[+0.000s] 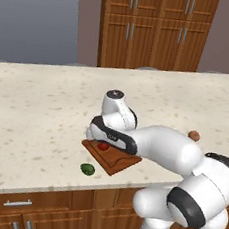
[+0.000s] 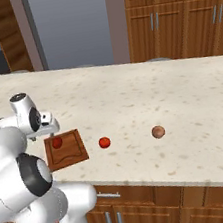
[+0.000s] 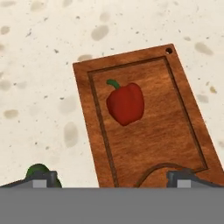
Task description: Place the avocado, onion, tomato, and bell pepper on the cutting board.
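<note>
Above the cutting board [image 3: 144, 131], gripper [image 3: 113, 177] spread and empty, bell pepper [image 3: 125, 103] already on the board, avocado [image 3: 38, 171] beside the left fingertip on the counter [image 3: 39, 65]: off-centre descent could knock it toward the edge.

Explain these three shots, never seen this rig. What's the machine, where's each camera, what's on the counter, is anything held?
It is a rendered kitchen with a white robot arm on a driving base. Two cameras ride on the base behind the arm, one to its left and one to its right. The third sits on the hand and looks down past the tool.

On the speckled counter lies a wooden cutting board with the bell pepper on it. The avocado lies on the counter just off the board. The tomato and the onion lie further along the counter.

The tool hangs above the board, open, holding nothing.
</note>
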